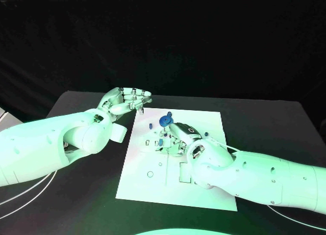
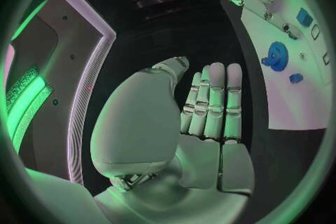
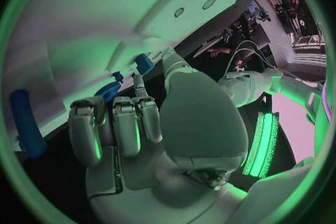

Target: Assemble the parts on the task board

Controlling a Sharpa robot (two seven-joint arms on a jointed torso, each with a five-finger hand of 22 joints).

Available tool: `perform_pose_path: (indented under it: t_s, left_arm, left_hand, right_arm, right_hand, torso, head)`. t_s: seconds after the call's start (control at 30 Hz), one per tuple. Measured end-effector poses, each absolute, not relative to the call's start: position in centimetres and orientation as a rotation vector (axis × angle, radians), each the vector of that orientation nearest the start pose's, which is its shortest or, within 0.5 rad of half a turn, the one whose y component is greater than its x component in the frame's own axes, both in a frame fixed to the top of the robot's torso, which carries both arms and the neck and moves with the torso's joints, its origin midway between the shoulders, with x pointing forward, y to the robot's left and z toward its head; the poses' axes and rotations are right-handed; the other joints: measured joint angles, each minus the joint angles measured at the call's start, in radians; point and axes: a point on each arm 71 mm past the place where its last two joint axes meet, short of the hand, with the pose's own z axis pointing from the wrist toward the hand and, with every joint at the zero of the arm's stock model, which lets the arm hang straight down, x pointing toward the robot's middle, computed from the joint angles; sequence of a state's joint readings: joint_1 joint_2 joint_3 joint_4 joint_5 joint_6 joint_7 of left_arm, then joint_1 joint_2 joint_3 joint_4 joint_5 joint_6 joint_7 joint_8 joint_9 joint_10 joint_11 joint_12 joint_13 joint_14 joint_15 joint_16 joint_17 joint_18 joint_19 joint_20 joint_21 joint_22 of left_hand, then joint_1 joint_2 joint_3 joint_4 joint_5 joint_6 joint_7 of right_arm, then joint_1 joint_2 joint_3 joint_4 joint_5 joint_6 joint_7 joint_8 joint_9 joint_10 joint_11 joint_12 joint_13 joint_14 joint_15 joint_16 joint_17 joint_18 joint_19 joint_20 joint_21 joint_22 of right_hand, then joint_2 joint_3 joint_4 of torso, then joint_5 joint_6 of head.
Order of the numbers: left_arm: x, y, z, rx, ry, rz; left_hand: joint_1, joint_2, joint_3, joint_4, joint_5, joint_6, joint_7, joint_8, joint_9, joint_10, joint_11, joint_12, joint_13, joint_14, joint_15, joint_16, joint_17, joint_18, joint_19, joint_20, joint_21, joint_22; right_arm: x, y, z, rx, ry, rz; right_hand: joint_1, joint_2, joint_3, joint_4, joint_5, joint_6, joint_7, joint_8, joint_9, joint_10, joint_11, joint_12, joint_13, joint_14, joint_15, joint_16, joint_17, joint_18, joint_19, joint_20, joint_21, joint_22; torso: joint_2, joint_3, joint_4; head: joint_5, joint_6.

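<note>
My left hand sits upper left of centre in the head view, just off the far left corner of the task board, lifted, fingers straight and close together, pointing toward the frame's right. Left wrist view confirms: palm flat, fingers side by side, thumb alongside, nothing in it.

My right arm comes in from lower right of the head view and lies across the board; my right hand is over the board's middle, w/ fingers reaching toward the left edge. In the right wrist view its fingers are bent down over the white plate, spread a bit, near small blue parts; can't tell if anything's pinched.

Parts: a blue gear stands near the board's far edge, upper centre of the head view, just beyond my right fingertips. A small blue piece lies left of it. Right wrist view also shows a long blue part at the frame's left edge.

No readable writing or labels anywhere.
</note>
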State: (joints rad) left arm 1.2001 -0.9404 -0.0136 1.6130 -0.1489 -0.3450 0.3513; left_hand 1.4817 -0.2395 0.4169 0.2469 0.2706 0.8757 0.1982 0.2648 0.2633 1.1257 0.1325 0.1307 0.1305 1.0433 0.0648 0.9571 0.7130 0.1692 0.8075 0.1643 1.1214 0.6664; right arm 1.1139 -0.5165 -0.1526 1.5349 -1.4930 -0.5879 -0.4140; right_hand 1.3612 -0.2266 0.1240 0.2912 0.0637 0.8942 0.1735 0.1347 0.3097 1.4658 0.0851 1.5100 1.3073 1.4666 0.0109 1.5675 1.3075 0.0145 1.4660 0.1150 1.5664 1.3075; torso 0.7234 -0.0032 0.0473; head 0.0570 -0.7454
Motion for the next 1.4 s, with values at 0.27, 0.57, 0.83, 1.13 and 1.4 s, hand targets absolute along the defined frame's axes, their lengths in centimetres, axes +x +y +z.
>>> perform_pose_path:
  t_s: [0.27,0.57,0.83,1.13,1.4]
  left_arm:
    - [47.7,23.2,-16.3,-0.974,1.454,-1.455]
    - [48.3,23.0,-17.3,-0.900,1.666,-1.330]
    - [49.9,20.8,-16.6,-0.615,2.002,-1.089]
    - [50.8,19.4,-16.9,-0.358,2.233,-0.744]
    - [51.4,18.2,-17.8,-0.233,2.332,-0.532]
  left_hand:
    - [-0.022,-0.005,-0.012,0.012,0.000,-0.004,-0.004,0.001,0.006,0.024,-0.013,0.043,0.020,0.009,-0.008,0.031,0.001,0.000,-0.003,0.003,0.014,0.007]
    - [-0.295,0.097,-0.130,0.044,0.000,-0.011,-0.046,0.190,0.107,-0.062,-0.057,0.659,0.442,0.305,-0.049,0.414,0.419,-0.024,0.252,-0.035,0.200,0.286]
    - [-0.299,0.102,-0.147,0.047,0.000,0.009,-0.084,0.311,0.182,0.057,-0.095,1.003,0.768,0.420,-0.081,0.537,0.595,-0.070,0.442,-0.065,0.300,0.492]
    - [-0.324,0.110,-0.171,0.047,0.000,0.025,-0.100,0.351,0.216,0.106,-0.109,1.063,0.845,0.422,-0.090,0.561,0.595,-0.086,0.497,-0.078,0.327,0.563]
    - [-0.351,0.107,-0.185,0.048,-0.007,0.019,-0.105,0.351,0.227,0.106,-0.109,1.063,0.835,0.422,-0.090,0.561,0.595,-0.086,0.501,-0.082,0.327,0.566]
  right_arm:
    - [42.4,-7.2,-23.0,0.008,1.616,0.782]
    - [44.5,-12.5,-18.8,0.115,1.569,0.865]
    - [45.6,-16.6,-16.2,0.292,1.585,0.937]
    - [46.3,-18.8,-15.9,0.429,1.601,0.942]
    - [46.6,-19.3,-16.0,0.473,1.609,0.935]
  right_hand:
    - [0.016,0.016,-0.014,0.002,0.037,0.020,-0.009,0.005,-0.001,0.000,0.000,0.000,0.001,0.000,0.000,0.000,0.000,0.000,0.000,0.000,0.000,0.000]
    - [0.067,0.046,0.026,-0.008,0.093,0.044,-0.015,0.027,0.000,0.000,0.000,-0.004,0.001,0.000,0.000,0.000,0.000,0.000,0.000,0.000,-0.003,0.000]
    - [0.067,0.046,0.028,-0.006,0.093,0.047,-0.018,0.032,0.003,0.001,-0.003,-0.004,0.001,0.000,0.000,0.000,0.001,0.000,0.000,0.000,-0.008,0.000]
    - [0.067,0.046,0.031,-0.003,0.105,0.047,-0.018,0.035,0.003,0.001,-0.006,-0.004,0.001,0.000,0.000,0.000,0.001,0.000,0.000,0.000,-0.008,0.000]
    - [0.067,0.046,0.031,-0.003,0.109,0.047,-0.018,0.035,0.003,0.001,-0.006,-0.004,0.001,0.000,0.000,0.000,0.000,0.000,0.000,0.000,-0.012,0.001]
  torso:
    - [-0.001,0.0002,0.0000]
    - [-0.010,0.0002,-0.0071]
    - [-0.021,0.0030,-0.0104]
    - [-0.028,0.0097,-0.0123]
    - [-0.030,0.0125,-0.0124]
  head:
    - [0.001,0.000]
    - [0.010,-0.002]
    - [0.019,-0.011]
    - [0.027,-0.017]
    - [0.031,-0.023]
